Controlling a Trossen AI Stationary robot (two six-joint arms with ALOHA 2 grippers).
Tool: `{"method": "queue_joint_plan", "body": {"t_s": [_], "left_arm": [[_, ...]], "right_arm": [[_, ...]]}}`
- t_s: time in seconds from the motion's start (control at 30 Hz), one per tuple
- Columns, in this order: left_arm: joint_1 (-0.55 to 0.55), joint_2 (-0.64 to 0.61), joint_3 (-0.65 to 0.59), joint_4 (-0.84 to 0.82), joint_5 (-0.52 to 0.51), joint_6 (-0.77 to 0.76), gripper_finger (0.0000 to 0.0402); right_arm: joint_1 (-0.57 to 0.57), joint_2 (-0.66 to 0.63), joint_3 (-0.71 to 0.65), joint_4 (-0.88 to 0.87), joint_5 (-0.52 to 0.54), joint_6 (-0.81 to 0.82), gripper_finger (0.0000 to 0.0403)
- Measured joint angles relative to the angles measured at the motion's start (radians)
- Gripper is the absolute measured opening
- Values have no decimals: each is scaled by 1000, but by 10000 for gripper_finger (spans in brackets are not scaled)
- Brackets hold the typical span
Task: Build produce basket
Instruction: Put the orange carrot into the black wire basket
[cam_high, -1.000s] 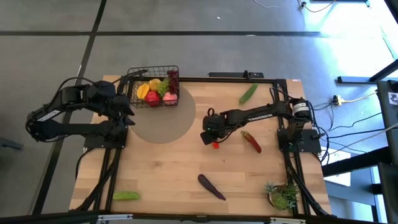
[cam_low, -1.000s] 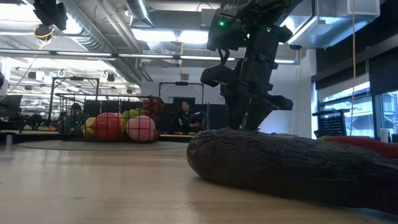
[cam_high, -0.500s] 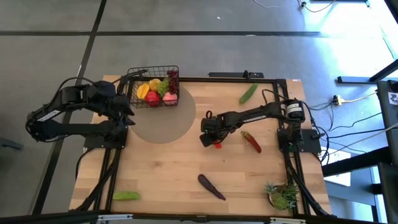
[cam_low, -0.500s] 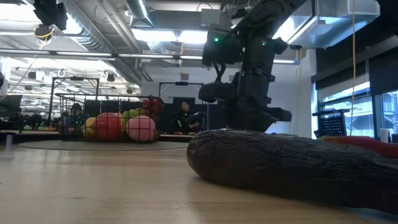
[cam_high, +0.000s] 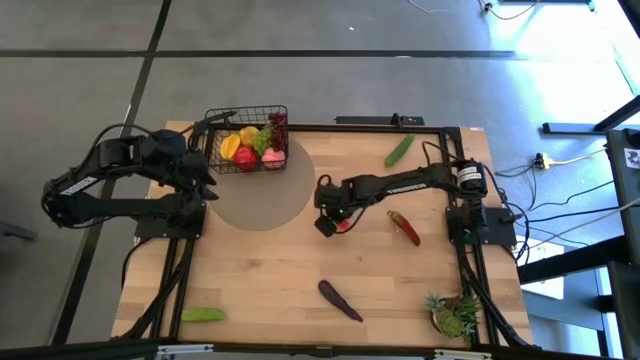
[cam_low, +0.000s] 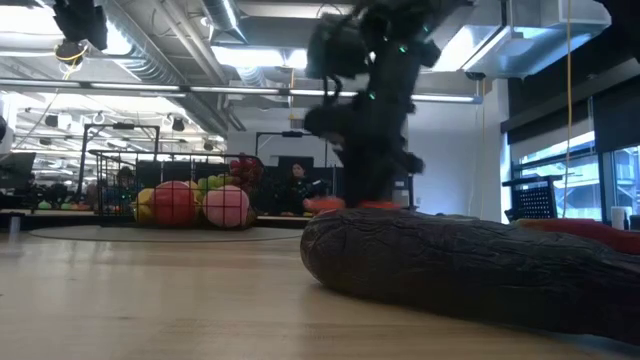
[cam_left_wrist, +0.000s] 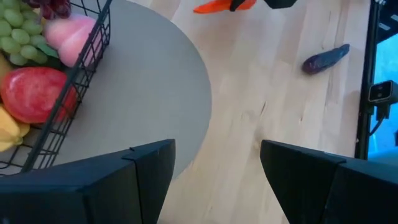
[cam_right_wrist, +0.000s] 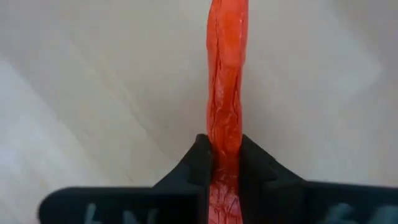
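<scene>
Near table centre, a red chili (cam_right_wrist: 227, 93) is pinched between the closed fingers of the right gripper (cam_high: 333, 218). Well off to its far left, the basket (cam_high: 248, 140) is seen, loaded with produce; beside it the left gripper (cam_left_wrist: 214, 168) is held partly open, empty.

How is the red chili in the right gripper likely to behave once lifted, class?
The red chili looks slim and long, so probably light. Pinched near its middle by the right gripper, it may droop or swing. Its wrinkled skin probably resists slipping.
</scene>
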Motion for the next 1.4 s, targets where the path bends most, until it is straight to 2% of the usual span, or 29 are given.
{"method": "queue_joint_plan", "body": {"t_s": [0.23, 0.47, 0.6, 0.77, 1.0, 1.4], "left_arm": [[0, 0, 0, 98, -9, -57, 225], [0, 12, 0, 255, -19, -51, 225], [0, 42, 0, 333, -27, -12, 225], [0, 103, 0, 418, -89, 41, 225], [0, 188, 0, 599, -198, 135, 225], [0, 339, 0, 755, -198, 164, 225]], "right_arm": [[0, 0, 196, -65, 109, -220, 31], [4, -2, 361, -75, 276, -435, 31], [5, -2, 419, -72, 376, -541, 31], [11, -2, 458, 3, 506, -702, 31], [11, -3, 469, 95, 543, -813, 31], [11, -3, 469, 130, 537, -889, 31]]}}
